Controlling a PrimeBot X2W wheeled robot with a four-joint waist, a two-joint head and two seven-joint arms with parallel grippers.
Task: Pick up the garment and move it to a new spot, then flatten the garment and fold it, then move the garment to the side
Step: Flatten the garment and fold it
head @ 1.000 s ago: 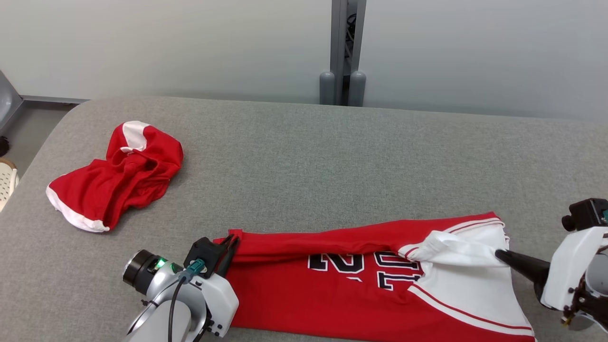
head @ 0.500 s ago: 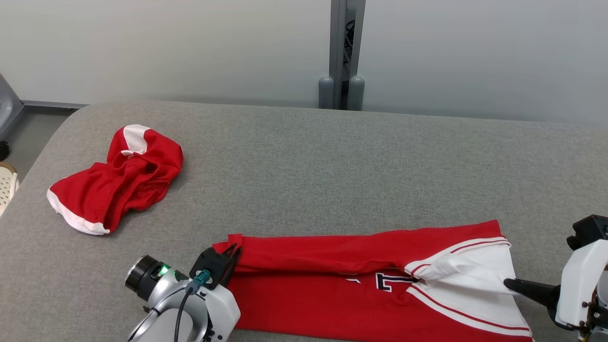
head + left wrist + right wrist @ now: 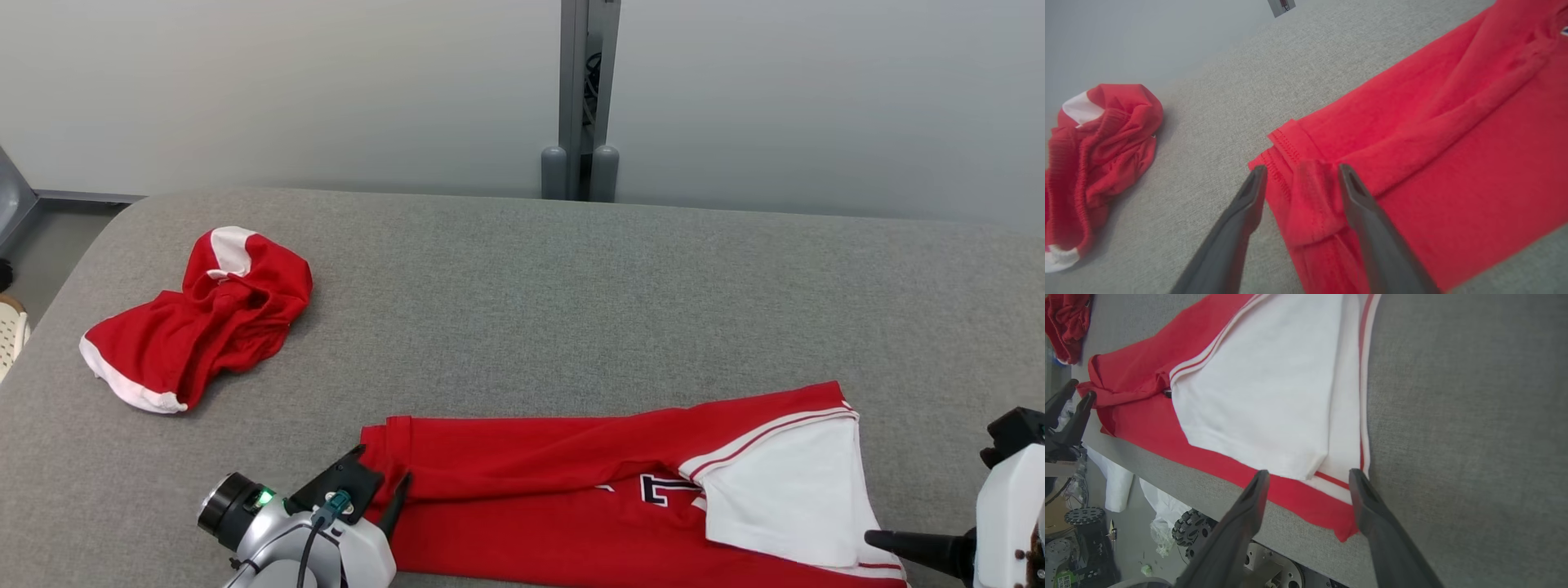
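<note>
A crumpled garment, red and white, lies at the far left of the grey bench, well apart from the work. Nearer the front, the left gripper stands with its fingers spread either side of the bunched left corner of the red shirt, the cloth between them but not pinched. The shirt stretches along the bench's near edge, its upper part turned down in a slanting band, a white sleeve laid over the right end. At the far right the right gripper hangs open and empty, its tips just off the sleeve's loose corner. The fold looks half done and uneven, and the risks follow from that: should the left gripper close where it is, it would likely catch several layers at the puckered hem and drag the band open; a pull from one end alone could skew the shirt further; and with the lower hem so near the bench's edge, any tug toward the robot may slide the cloth over the side
</note>
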